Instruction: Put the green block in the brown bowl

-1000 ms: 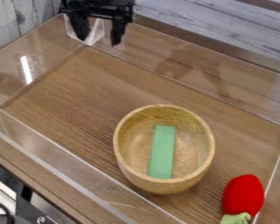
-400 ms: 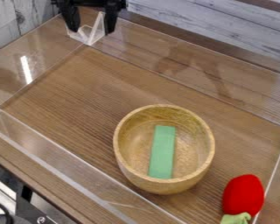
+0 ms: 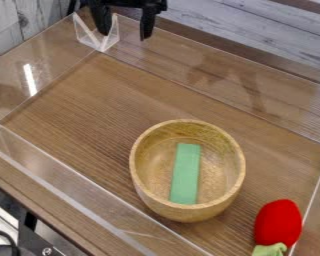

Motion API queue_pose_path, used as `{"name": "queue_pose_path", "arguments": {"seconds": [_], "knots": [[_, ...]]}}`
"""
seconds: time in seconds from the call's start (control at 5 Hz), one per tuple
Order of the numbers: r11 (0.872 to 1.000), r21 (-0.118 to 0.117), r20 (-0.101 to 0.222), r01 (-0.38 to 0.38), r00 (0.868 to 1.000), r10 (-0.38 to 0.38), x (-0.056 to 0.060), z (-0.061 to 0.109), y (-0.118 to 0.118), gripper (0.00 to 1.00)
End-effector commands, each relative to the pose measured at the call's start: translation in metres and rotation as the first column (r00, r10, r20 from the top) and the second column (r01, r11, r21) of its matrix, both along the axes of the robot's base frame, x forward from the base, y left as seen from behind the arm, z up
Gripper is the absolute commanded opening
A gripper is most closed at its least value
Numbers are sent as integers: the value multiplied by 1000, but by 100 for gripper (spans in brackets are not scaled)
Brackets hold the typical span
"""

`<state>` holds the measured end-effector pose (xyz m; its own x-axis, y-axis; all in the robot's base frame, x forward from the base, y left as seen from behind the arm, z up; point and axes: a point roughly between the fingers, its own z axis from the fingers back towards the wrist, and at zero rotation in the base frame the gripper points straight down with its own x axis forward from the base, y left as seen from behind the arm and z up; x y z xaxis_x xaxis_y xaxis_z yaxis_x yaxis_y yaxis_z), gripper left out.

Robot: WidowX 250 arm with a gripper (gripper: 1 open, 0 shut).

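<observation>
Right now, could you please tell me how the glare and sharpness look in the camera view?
Camera view: pale glare along the left side of the table; gripper dark and soft-edged at the top; bowl and green block fairly clear, though wood grain looks soft.

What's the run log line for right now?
green block: inside brown bowl | gripper: open, away from bowl | placement: done

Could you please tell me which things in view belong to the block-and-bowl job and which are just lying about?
Part of the job:
- green block, lying inside the bowl
- brown bowl, holding the block

Just lying about:
- red rounded object with a green end, beside the bowl
</observation>
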<state>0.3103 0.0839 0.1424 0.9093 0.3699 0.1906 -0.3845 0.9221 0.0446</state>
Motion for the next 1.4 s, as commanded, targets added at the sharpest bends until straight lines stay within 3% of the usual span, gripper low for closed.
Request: {"name": "queue_pose_path", "arguments": {"seconds": [0.0,0.2,0.4,0.8,1.0,1.2], "knots": [[1000,27,37,-15,999,14,0,10,-10,100],[998,43,22,-34,999,33,-6,4,-16,100],[997,59,29,-54,998,52,-7,2,-14,100],[997,70,31,13,999,-15,-7,-12,31,100],[997,81,27,6,1000,-8,-5,-12,41,100],[999,54,34,-5,999,4,1,-7,42,100]]}}
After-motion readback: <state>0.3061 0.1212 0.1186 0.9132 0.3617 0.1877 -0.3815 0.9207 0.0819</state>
